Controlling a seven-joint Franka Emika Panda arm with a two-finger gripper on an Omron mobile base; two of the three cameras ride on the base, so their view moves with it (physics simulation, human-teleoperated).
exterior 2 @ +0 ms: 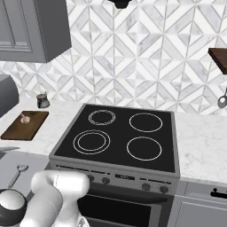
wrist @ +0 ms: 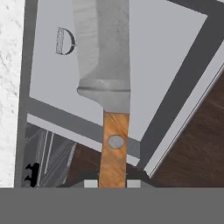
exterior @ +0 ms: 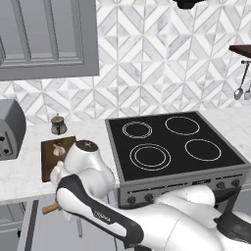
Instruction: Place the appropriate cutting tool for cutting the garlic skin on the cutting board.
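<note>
Below counter edge, gripper (wrist: 109, 183) clamps knife (wrist: 105, 65); no legible writing.

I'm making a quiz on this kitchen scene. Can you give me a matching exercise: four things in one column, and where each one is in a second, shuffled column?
Things:
1. knife
2. garlic
3. cutting board
4. small lidded pot

Places:
A. lying on the dark wooden board
B. on the counter left of the stove
C. gripped by its wooden handle in the gripper
D. against the tiled wall, behind the board

Pairs: 1-C, 2-A, 3-B, 4-D
</note>
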